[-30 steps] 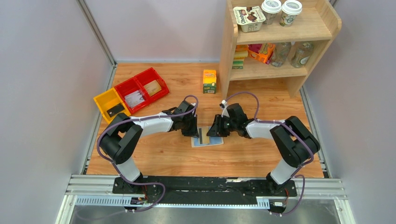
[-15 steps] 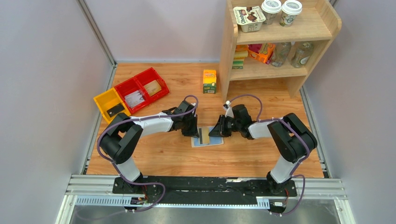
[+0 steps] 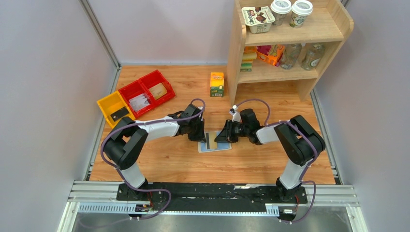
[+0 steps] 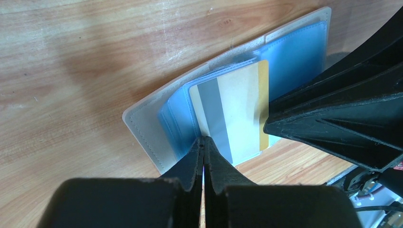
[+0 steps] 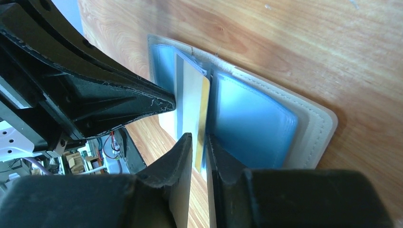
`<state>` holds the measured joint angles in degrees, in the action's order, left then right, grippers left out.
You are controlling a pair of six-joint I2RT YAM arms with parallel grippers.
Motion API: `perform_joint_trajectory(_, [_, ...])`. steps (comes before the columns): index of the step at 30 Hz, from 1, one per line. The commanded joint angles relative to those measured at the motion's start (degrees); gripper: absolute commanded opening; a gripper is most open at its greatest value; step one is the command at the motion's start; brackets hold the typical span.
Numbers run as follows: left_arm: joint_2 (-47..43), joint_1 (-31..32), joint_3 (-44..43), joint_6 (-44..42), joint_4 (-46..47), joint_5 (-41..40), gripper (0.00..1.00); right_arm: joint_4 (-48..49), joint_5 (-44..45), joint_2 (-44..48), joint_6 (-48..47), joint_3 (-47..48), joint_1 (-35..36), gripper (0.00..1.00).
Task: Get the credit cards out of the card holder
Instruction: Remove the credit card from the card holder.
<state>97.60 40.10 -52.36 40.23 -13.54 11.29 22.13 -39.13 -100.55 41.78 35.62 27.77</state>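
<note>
The card holder (image 3: pixel 221 146) lies spread open on the table, beige rim out and light blue pockets up; it also shows in both wrist views (image 4: pixel 147 128) (image 5: pixel 309 128). A whitish credit card (image 3: pixel 211 141) with a grey stripe and a gold edge sticks partly out of one pocket (image 4: pixel 233 114) (image 5: pixel 192 95). My left gripper (image 3: pixel 201 137) is shut, its tips (image 4: pixel 204 138) pressing down at the card's end. My right gripper (image 3: pixel 217 137) comes in low from the right. Its jaws (image 5: pixel 199 137) are almost shut, a narrow slit apart, resting over the card's gold edge.
Two red bins (image 3: pixel 147 93) and a yellow bin (image 3: pixel 114 107) stand at the back left, each with a card-like item inside. A small yellow and green carton (image 3: pixel 217 84) stands beside a wooden shelf (image 3: pixel 290 72) at the back right.
My right wrist has turned slightly and its jaws have closed further over the card's gold edge. The left arm and the card holder have not visibly moved.
</note>
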Motion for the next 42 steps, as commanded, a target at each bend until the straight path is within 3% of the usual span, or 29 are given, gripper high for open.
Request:
perform_joint_trajectory(1, [3.21,0.33,1.12,-1.12,-5.53,-2.59,0.00,4.49,-2.43,-0.44,1.02,0.51,-0.08,0.19])
perform_joint_trajectory(9, [3.73,0.33,0.77,-1.20,-5.97,-2.50,0.00,12.40,-6.21,1.24,4.27,-1.07,-0.17,0.14])
perform_joint_trajectory(17, [4.00,0.68,0.15,-1.47,-6.59,-2.76,0.00,13.11,-7.71,-2.98,4.28,0.15,0.44,0.16])
perform_joint_trajectory(24, [3.65,0.77,0.50,-1.38,-7.03,-3.29,0.00,11.18,-7.01,-2.63,3.13,-0.90,-1.66,0.00])
perform_joint_trajectory(32, [4.09,0.77,0.50,-1.56,-7.03,-3.12,0.00,6.17,-8.94,-0.17,0.06,-2.57,-5.53,0.02])
perform_joint_trajectory(42, [4.35,0.77,0.33,-1.56,-6.94,-3.03,0.00,9.77,-12.19,-1.49,2.60,-2.57,-6.06,0.09])
